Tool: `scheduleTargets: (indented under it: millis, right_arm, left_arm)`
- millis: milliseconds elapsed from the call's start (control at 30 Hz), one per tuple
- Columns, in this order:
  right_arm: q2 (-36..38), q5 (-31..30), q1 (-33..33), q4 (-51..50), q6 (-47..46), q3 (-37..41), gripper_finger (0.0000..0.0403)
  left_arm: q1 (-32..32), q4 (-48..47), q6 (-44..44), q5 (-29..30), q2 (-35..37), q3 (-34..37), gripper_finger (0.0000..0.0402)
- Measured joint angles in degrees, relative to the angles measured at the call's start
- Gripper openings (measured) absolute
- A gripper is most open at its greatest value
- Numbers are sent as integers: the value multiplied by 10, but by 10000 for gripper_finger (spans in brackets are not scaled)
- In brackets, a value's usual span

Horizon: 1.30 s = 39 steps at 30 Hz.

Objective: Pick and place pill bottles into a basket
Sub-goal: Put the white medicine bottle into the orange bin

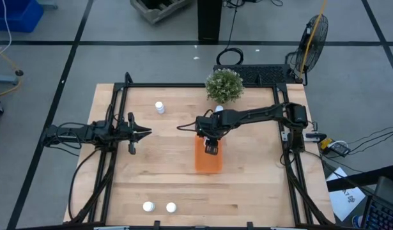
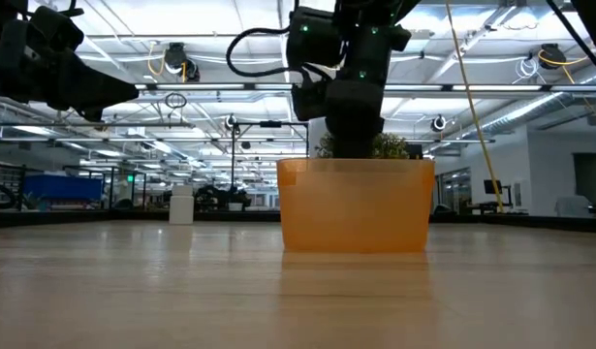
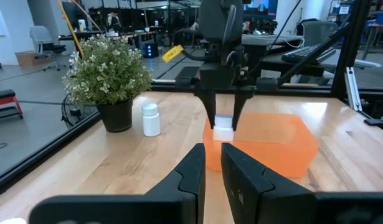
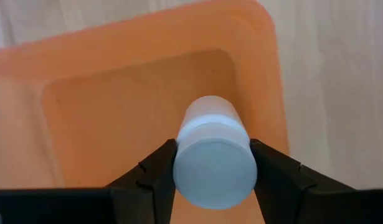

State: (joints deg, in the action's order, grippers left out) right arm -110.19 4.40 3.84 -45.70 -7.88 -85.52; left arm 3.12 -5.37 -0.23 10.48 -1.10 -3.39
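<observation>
Hanging over the basket (image 1: 208, 156), the right gripper (image 1: 211, 145) is clamped on a bottle (image 4: 211, 152), its two fingers pressed to opposite sides of the cap. The right wrist view shows the bottle poised above the basket's floor, off toward one corner, not yet let go.

The bottle looks light, rigid and smooth-walled, so a modest squeeze should do. Being round, it could swivel or slip if taken off-centre. The sound hold is the one seen here, across the cap with the body clear.

The high view alone lays out what remains: one bottle (image 1: 160, 107) at the far left of the table, two (image 1: 148, 206) (image 1: 171, 207) at the near edge, and another (image 1: 218, 109) peeping out beside the plant (image 1: 224, 85). It barely shows the held bottle. The left wrist view shows that bottle from the side, white between the fingers and above the rim. The low view hides it behind the basket's orange wall (image 2: 356, 206).

The left gripper (image 1: 144, 133) waits at the table's left, raised, its fingers nearly together on nothing.
</observation>
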Motion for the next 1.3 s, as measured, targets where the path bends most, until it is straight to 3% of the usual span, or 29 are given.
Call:
scheduleTargets:
  millis: [300,900,1300]
  right_arm:
    - [-2,5,0,4,0,0,176]
    - [1,17,-2,20,19,0,262]
    - [95,16,-1,-1,22,0,262]
  left_arm:
    - [0,0,0,0,0,0,56]
    - [0,0,0,0,0,0,56]
    - [0,0,0,0,0,0,56]
